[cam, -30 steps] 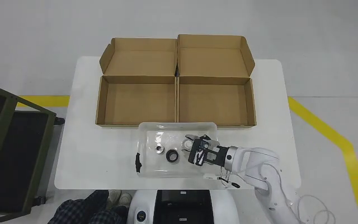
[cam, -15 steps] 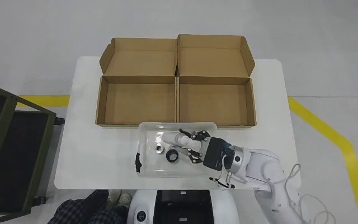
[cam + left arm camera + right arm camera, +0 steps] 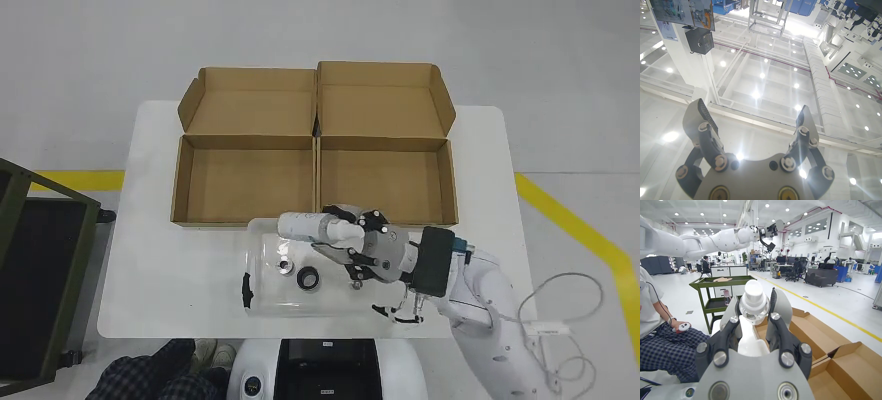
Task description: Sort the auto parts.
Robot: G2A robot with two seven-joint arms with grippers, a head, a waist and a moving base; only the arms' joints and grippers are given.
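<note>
My right gripper [image 3: 346,236] hovers above the far part of a clear plastic bin [image 3: 256,250] and is shut on a white cylindrical part [image 3: 300,223]. The part sticks out sideways toward the left cardboard box [image 3: 245,185]. In the right wrist view the part [image 3: 754,302] sits end-on between the two fingers [image 3: 780,306]. A metal ring [image 3: 286,266] and a dark ring [image 3: 309,279] lie on the bin floor. My left gripper [image 3: 753,115] points up at the ceiling, open, with nothing between its fingers.
Two open cardboard boxes stand side by side behind the bin, the right box [image 3: 385,185] next to the left one. A black piece [image 3: 245,290] sits at the bin's left edge. A green cart [image 3: 35,280] stands left of the table.
The right gripper has risen out of the bin with the white part and shifted toward the boxes, turning at the wrist. The rings in the bin stayed put.
</note>
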